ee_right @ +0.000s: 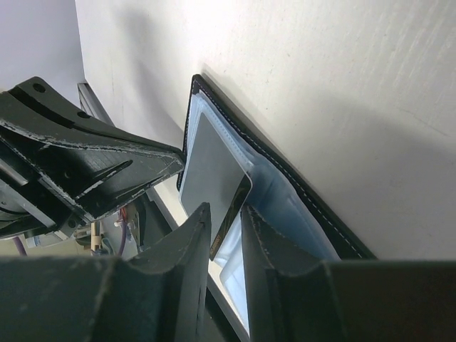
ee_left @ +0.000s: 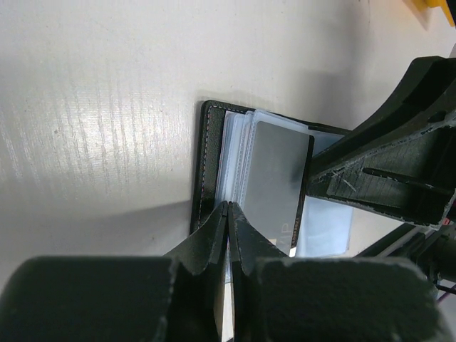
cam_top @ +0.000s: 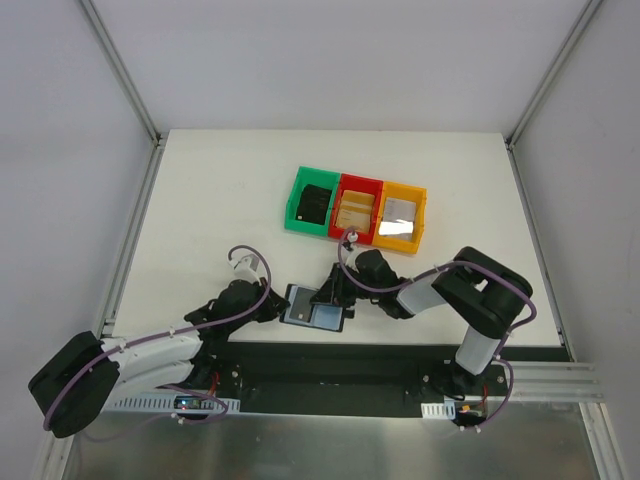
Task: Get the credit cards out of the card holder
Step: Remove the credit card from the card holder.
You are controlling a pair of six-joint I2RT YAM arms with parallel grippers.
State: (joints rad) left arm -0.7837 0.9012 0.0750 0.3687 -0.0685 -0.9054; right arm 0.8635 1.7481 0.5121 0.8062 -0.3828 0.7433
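So the card holder (cam_top: 312, 307) is lying open on the tabletop (cam_top: 220, 200) close to the near edge, between the two arms and well apart from the green bin (cam_top: 296, 195), red bin (cam_top: 360, 181) and yellow bin (cam_top: 405, 188) further back. The left fingers (ee_left: 203, 246) are pressed together right at its left edge, by the clear sleeves. The right fingers (ee_right: 178, 263) sit slightly apart with the corner of a grey card (ee_right: 214, 167) poking into the gap, and honestly you can't tell if they're actually gripping it.
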